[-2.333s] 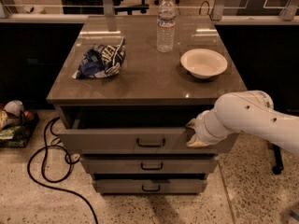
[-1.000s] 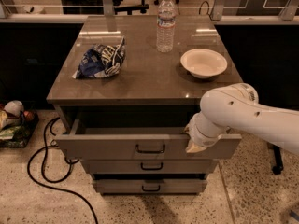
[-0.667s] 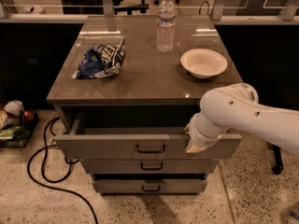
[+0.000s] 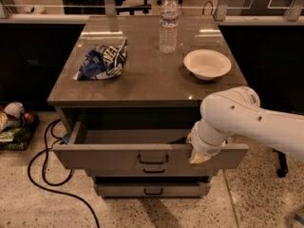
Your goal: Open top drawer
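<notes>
The top drawer (image 4: 109,156) is a wide grey-beige drawer with a small black bar handle (image 4: 153,159) at its centre. It stands pulled out from the cabinet, and its grey tray (image 4: 128,137) shows inside. My gripper (image 4: 197,155) is at the end of the white arm (image 4: 247,115) coming in from the right. It sits at the drawer's front edge, right of the handle.
On the cabinet top (image 4: 152,80) lie a blue chip bag (image 4: 102,58), a water bottle (image 4: 168,25) and a white bowl (image 4: 207,63). Two lower drawer fronts (image 4: 149,189) sit below. A black cable (image 4: 45,175) loops on the floor at left.
The drawer has come further out toward the camera, and the arm and gripper have moved forward and down with it.
</notes>
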### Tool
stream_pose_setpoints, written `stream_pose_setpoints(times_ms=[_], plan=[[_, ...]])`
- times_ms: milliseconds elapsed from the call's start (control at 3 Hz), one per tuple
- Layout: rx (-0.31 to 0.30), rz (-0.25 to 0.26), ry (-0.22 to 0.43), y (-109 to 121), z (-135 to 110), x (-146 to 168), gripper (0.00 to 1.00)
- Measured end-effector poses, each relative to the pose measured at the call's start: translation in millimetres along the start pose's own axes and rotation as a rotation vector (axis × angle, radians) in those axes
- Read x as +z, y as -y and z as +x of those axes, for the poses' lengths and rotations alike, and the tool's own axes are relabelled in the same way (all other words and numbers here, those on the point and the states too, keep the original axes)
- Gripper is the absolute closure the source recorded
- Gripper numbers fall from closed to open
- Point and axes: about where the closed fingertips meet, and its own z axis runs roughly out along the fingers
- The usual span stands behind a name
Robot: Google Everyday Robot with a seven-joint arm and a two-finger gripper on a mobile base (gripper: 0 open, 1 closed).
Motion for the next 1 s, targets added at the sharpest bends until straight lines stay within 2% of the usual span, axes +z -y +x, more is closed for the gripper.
stream_pose_setpoints(times_ms=[333, 667, 1000], plan=[[0.0, 0.0, 0.0, 0.2, -0.3, -2.0, 1.0], [-0.01, -0.032, -0.006, -10.2, -2.6, -0.9, 1.0], [-0.011, -0.033, -0.006, -10.2, -2.8, -1.8, 1.0]])
